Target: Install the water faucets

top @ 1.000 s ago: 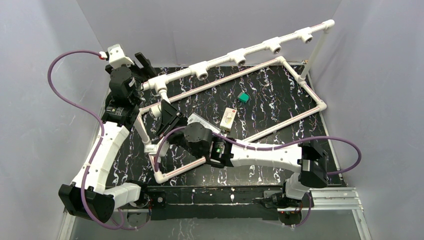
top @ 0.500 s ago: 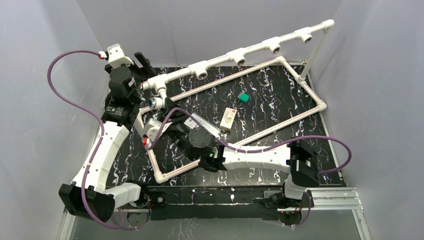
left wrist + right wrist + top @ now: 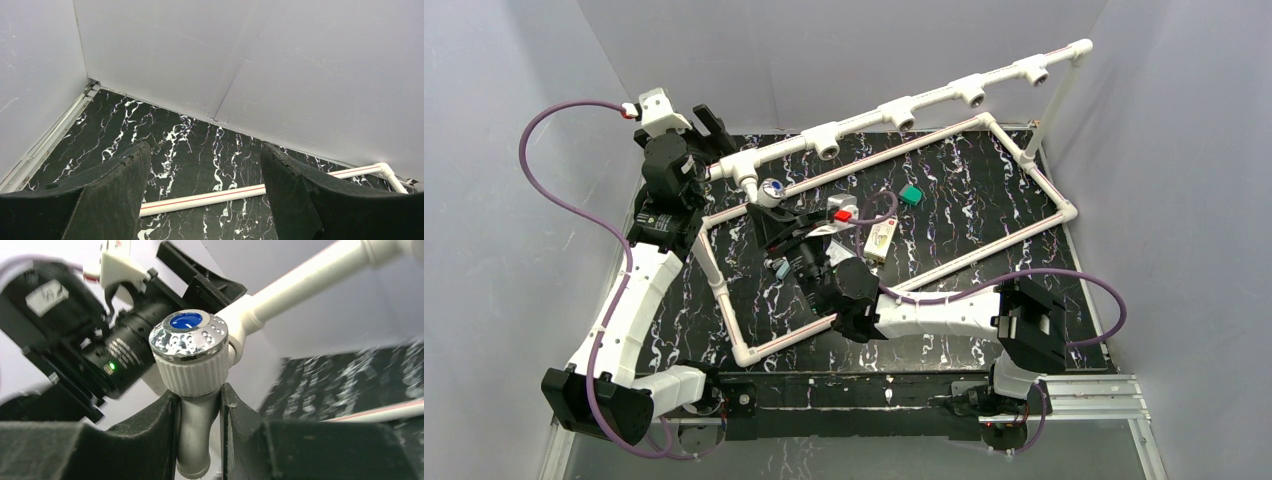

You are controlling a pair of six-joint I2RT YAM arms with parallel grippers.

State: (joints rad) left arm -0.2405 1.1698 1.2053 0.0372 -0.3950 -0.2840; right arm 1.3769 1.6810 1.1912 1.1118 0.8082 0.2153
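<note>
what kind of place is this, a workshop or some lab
Probably a robot lab test cell: plain grey walls box in a black marbled table, a white pipe rail stands on it, and the right gripper holds a water faucet.

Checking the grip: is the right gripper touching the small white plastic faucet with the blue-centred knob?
Touching. Right wrist view: the right gripper clamps the white plastic faucet on both sides of its stem.

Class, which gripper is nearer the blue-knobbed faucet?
Right. The right gripper is shut on the faucet; the left gripper, open, stands apart by the end of the pipe rail.
</note>
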